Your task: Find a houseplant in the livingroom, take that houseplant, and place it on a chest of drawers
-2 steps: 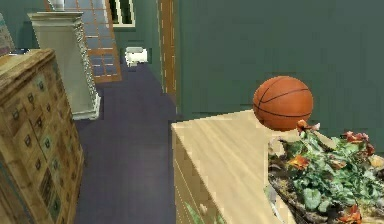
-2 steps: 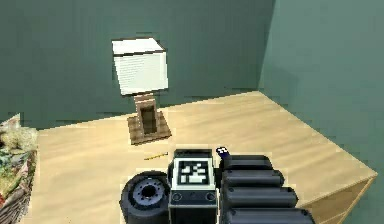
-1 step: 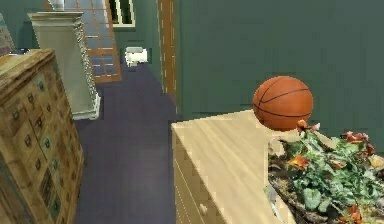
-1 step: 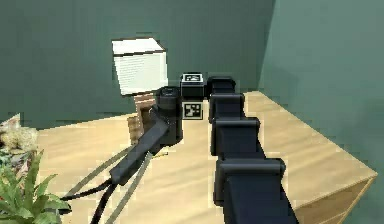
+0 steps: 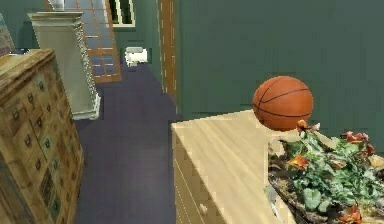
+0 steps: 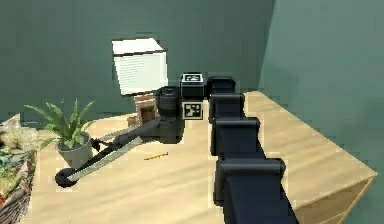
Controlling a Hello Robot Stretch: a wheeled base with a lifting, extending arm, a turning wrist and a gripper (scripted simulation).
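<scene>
the houseplant (image 6: 65,120) stands upright on the light wooden bench (image 6: 300,150), toward the arm side view's left, in a small white pot (image 6: 75,152) with long green leaves that spread to all sides. the arm (image 6: 245,160) reaches across the bench, and the jaws lie low by the foot of the pot; if they touch it or only pass in front of it cannot be told. it also cannot be told if the jaws are grasping something or are free, because the plant stands just behind their far end on the bench. behind the plant is a lamp (image 6: 138,68) with a white shade, and a thin pencil (image 6: 153,157) lies on the wood near the jaws. in the forward view what seems the same bench carries a basketball (image 5: 283,103), and a chest of drawers (image 5: 30,140) with many small drawers stands at the left.

the plant is probably light. the pot looks stiff, smooth and perhaps breakable, while the leaves are soft and give no support. the good place to take hold is the body of the pot, under its rim, and it should be carried upright so that it does not slip or tip.
</scene>
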